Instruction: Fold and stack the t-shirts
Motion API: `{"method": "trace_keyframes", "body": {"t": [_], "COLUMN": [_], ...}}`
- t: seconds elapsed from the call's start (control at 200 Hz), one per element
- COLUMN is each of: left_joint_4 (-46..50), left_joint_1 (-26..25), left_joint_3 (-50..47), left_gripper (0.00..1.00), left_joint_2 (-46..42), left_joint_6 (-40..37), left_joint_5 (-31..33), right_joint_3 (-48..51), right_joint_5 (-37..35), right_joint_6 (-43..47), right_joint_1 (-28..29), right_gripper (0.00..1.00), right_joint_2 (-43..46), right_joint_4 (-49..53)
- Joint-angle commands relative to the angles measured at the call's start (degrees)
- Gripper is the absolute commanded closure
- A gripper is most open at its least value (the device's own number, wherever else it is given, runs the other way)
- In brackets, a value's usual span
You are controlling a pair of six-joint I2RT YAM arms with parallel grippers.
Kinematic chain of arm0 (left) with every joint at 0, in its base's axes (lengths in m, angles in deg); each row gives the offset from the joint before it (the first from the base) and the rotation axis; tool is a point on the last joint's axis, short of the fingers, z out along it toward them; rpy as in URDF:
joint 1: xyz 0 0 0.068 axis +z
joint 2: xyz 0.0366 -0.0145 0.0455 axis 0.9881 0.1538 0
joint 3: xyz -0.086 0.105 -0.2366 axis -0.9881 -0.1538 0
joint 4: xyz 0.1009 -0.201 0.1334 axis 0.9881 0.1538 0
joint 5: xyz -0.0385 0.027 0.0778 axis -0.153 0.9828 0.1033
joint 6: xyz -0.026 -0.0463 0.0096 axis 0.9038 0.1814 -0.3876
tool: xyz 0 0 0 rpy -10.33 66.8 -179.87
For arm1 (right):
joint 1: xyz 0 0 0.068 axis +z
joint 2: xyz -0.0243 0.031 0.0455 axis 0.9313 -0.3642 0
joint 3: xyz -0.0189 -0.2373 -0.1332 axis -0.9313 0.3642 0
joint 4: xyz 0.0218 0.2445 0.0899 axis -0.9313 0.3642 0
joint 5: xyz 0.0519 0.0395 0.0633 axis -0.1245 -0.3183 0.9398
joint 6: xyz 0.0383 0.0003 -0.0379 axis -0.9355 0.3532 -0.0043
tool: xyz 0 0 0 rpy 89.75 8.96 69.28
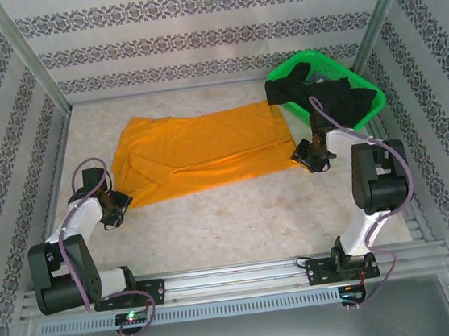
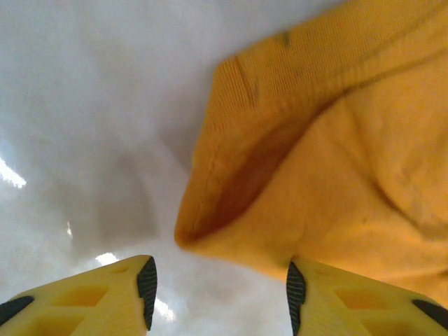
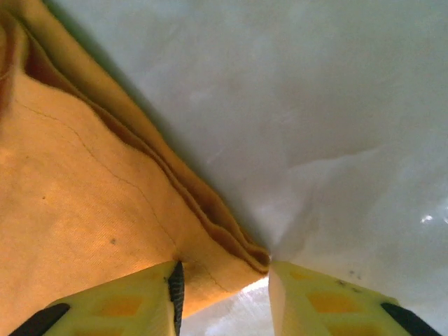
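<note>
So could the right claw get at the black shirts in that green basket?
Probably yes. The right claw sits at the orange shirt, just short of the green basket; the black shirts spill over its rim, nothing between.

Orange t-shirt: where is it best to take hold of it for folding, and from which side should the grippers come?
Probably at its two near corners, coming from the near side. The orange t-shirt lies flat, and there its layered hems end in points: one before the left gripper, one before the right gripper.
</note>
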Motion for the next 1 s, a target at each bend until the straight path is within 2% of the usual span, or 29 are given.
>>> {"method": "trace_keyframes", "body": {"t": [0.0, 0.215, 0.405, 0.43, 0.679, 0.804, 0.994], "left_joint_4": [-6.64, -13.56, -16.09, -16.03, -8.72, -4.27, 5.34], "left_joint_1": [1.75, 2.67, 3.29, 3.29, 3.29, 3.33, 2.97], "left_joint_3": [-0.84, -0.36, -0.19, -0.09, 4.42, 10.06, 17.13], "left_gripper": [0.54, 0.78, 0.98, 1.0, 1.0, 1.0, 1.0], "left_joint_2": [2.48, 5.78, 5.31, 4.78, -0.68, -1.8, -6.47], "left_joint_6": [-0.28, -1.74, -2.65, -2.84, -1.19, 0.45, 1.23], "left_joint_5": [-0.17, -1.09, -0.63, -0.34, 2.13, 2.77, 7.53], "right_joint_3": [-0.45, -1.85, -3.45, -3.73, -7.45, -11.43, -14.56], "right_joint_5": [1.38, 0.56, 0.47, -0.02, -3.71, -4.41, -7.02], "right_joint_6": [-0.55, -0.57, -0.54, -0.47, -0.9, -1.15, -1.44], "right_joint_1": [-0.23, -0.24, -0.02, 0.1, 0.51, 0.64, 1.09], "right_gripper": [0.65, 0.75, 1.0, 1.0, 1.0, 1.0, 1.0], "right_joint_2": [-1.54, -3.46, -4.07, -3.74, 2.18, 4.29, 9.27], "right_joint_4": [-1.83, -1.84, -2.2, -1.96, 2.3, 5.49, 9.95]}}
